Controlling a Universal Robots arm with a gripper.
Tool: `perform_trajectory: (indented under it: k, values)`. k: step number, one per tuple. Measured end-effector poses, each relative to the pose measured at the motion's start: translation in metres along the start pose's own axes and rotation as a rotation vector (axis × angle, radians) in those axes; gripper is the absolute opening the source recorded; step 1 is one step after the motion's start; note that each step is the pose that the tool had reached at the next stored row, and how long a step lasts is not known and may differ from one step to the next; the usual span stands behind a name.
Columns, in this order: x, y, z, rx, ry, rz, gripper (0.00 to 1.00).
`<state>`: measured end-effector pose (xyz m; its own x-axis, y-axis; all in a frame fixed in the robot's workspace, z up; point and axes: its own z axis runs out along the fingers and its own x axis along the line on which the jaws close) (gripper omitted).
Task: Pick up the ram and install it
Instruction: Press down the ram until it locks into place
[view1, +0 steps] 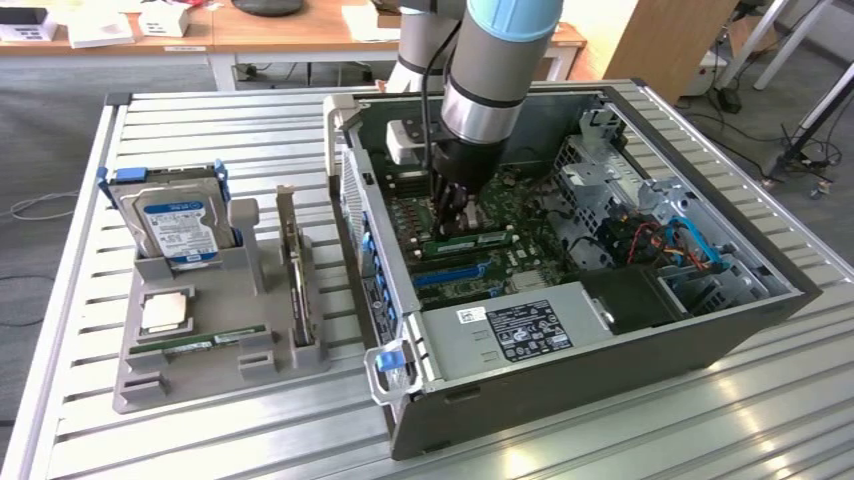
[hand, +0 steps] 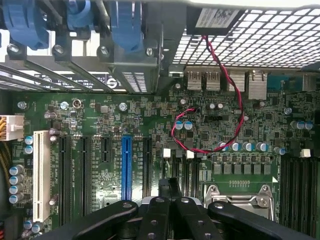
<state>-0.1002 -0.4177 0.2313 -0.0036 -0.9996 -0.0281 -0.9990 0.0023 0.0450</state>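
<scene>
A ram stick (view1: 470, 242), green with a white label, stands on edge on the motherboard (view1: 534, 240) inside the open computer case (view1: 747, 330). My gripper (view1: 454, 218) reaches down into the case. Its fingertips are at the stick's top edge, toward the end nearer the exterior view's left. In the wrist view the black fingers (hand: 150, 215) are shut together over the slots (hand: 186, 170) beside the CPU socket (hand: 240, 197), with the stick hidden beneath them. I cannot tell whether they pinch it or only touch it. A second ram stick (view1: 200, 343) stands on edge in the grey holder (view1: 147, 385).
The holder, at the exterior view's left, also carries a blue-labelled hard drive (view1: 174, 225), a square silver CPU (view1: 167, 312) and an upright card (view1: 296, 275). Inside the case are a power supply (view1: 527, 325), drive cages (view1: 667, 250) and a red-black wire (hand: 235, 100).
</scene>
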Motion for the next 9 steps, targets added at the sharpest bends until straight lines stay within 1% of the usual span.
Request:
perform_trajectory:
  k: [2, 9]
  values:
    - [0.0, -0.0001, 0.0008, 0.0001, -0.0012, 0.0, 0.11]
    - [-0.0014, 0.0, 0.0014, 0.0001, -0.0014, 0.0, 0.11]
